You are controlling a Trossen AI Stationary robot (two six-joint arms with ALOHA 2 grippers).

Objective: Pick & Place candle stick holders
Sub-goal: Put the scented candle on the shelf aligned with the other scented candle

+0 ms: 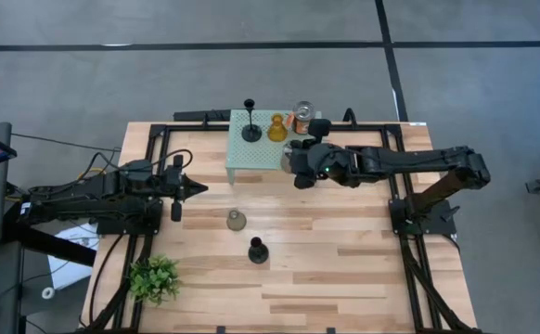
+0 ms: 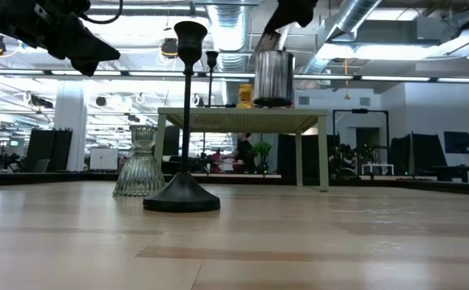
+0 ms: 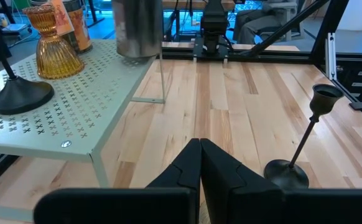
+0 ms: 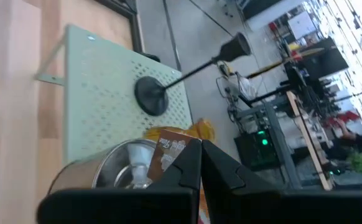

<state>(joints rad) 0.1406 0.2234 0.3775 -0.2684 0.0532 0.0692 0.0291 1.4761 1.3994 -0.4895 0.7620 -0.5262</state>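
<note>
The mint-green rack [image 1: 251, 162] stands at the table's far middle. On it are a black holder [image 1: 250, 133], an amber glass holder [image 1: 276, 128] and an orange-labelled jar [image 1: 304, 114]. My right gripper [image 1: 298, 167] is over the rack's near right corner, shut on a silvery jar holder [image 2: 273, 76] whose base is still just above the rack. A grey-olive holder [image 1: 237, 220] and a second black holder [image 1: 257, 250] stand on the table. My left gripper [image 1: 194, 188] is shut and empty, left of the rack. My right gripper has the silvery jar holder by its top rim [image 4: 180, 151], coming from above and slanting in from the table's right. The fingers themselves hide the exact place of contact. The jar hangs upright with its base [image 2: 273, 103] just above the rack's top.
A green leafy plant [image 1: 154, 278] stands at the table's near left corner. Black frame rails [image 1: 154, 139] run along the table's left, right and far sides. Bare wood lies right of the black holder on the table.
</note>
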